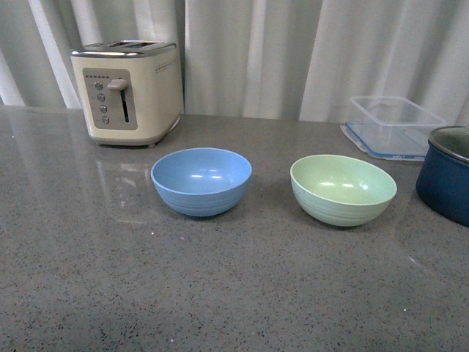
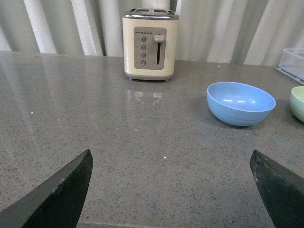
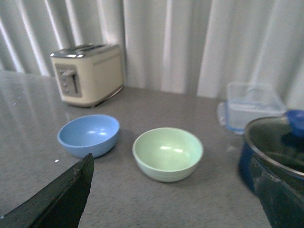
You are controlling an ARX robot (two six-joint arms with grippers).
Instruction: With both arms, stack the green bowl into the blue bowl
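Note:
The blue bowl (image 1: 201,180) stands upright and empty on the grey counter, left of centre. The green bowl (image 1: 343,188) stands upright and empty beside it to the right, a small gap between them. Neither arm shows in the front view. In the left wrist view my left gripper (image 2: 171,190) is open and empty over bare counter, with the blue bowl (image 2: 241,103) well ahead and the green bowl's edge (image 2: 298,103) at the frame's side. In the right wrist view my right gripper (image 3: 173,194) is open and empty, short of the green bowl (image 3: 167,153); the blue bowl (image 3: 89,135) stands beside it.
A cream toaster (image 1: 129,92) stands at the back left. A clear plastic container (image 1: 392,126) sits at the back right. A dark navy pot (image 1: 447,174) with a metal rim stands close to the right of the green bowl.

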